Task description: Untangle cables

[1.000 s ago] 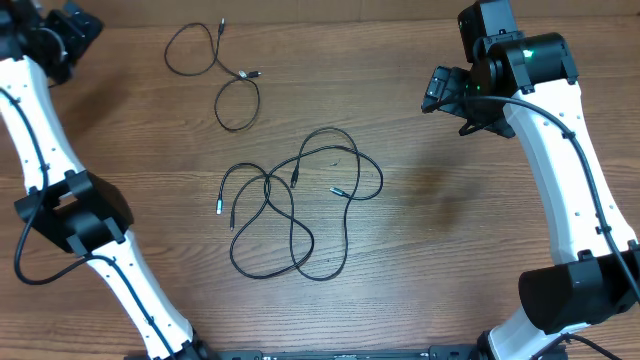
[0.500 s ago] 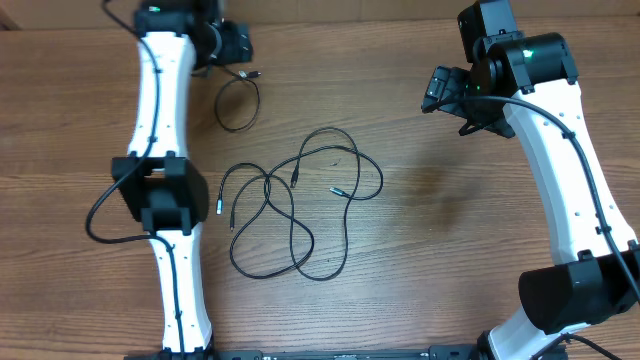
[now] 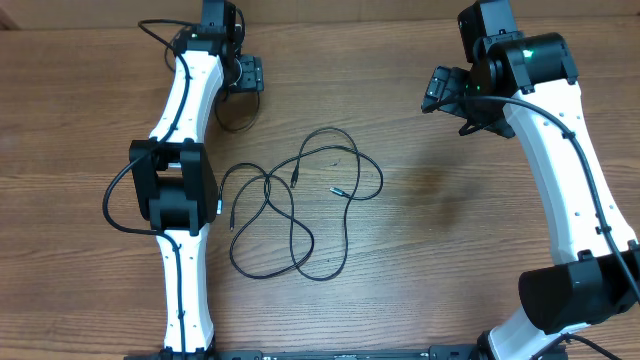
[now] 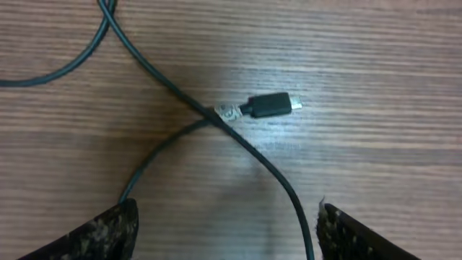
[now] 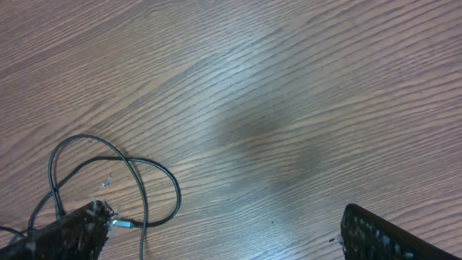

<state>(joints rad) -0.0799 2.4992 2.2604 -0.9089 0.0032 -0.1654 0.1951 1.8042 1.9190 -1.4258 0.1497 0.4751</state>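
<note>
A tangle of thin black cables [image 3: 300, 205] lies on the wooden table at the middle, with silver-tipped plug ends. A separate thin black cable lies at the back left, mostly hidden under my left arm; a loop [image 3: 232, 115] shows. In the left wrist view this cable [image 4: 245, 148] crosses itself beside its small black plug [image 4: 271, 105]. My left gripper [image 3: 245, 75] hovers over it, open and empty, fingertips [image 4: 224, 231] wide apart. My right gripper [image 3: 445, 95] is open and empty at the back right. It sees part of the tangle [image 5: 115, 188] at its lower left.
The wooden table [image 3: 440, 240] has a faint shadow right of the tangle. My left arm [image 3: 180, 190] stretches along the left side. The right arm [image 3: 570, 180] stands along the right edge.
My left arm has swung in from the far left and reached over the back-left cable, covering most of it. The right arm and the tangle have not moved.
</note>
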